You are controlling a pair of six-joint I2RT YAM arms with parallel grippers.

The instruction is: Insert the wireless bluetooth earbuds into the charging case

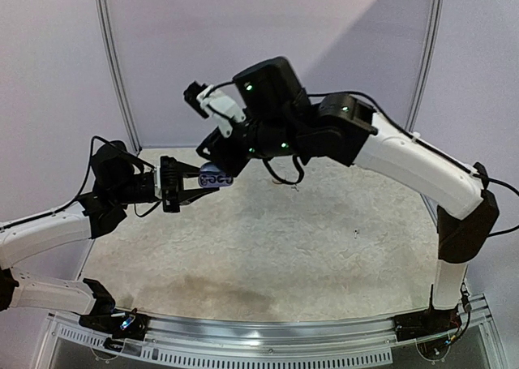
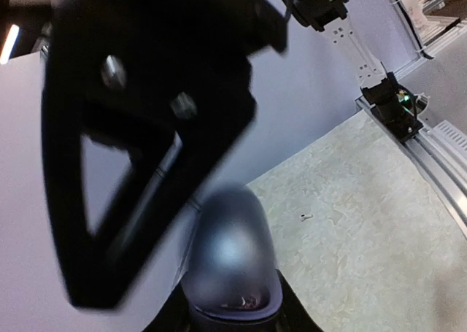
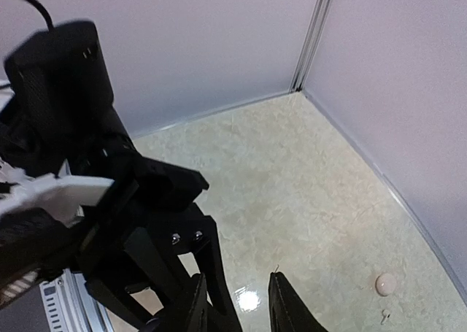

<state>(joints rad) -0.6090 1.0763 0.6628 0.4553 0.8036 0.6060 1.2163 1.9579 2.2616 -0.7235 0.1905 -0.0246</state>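
Left end effector (image 1: 195,182) clamped on charging case (image 2: 226,263), raised off surface (image 1: 268,247), apparently to present it | right end effector (image 3: 237,279) slightly apart, nothing seen between, near case's 12 o'clock | likely earbud (image 2: 305,216) on surface, case's 4 o'clock in top view, well apart | judged: that bud not yet seated.

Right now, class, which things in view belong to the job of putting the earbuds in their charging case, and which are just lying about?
Job in hand: charging case, gripped by the left pincer; right pincer, open and empty.
Lying about: pale round bit and tiny white piece on the mat, both too small to tell whether either is an earbud.
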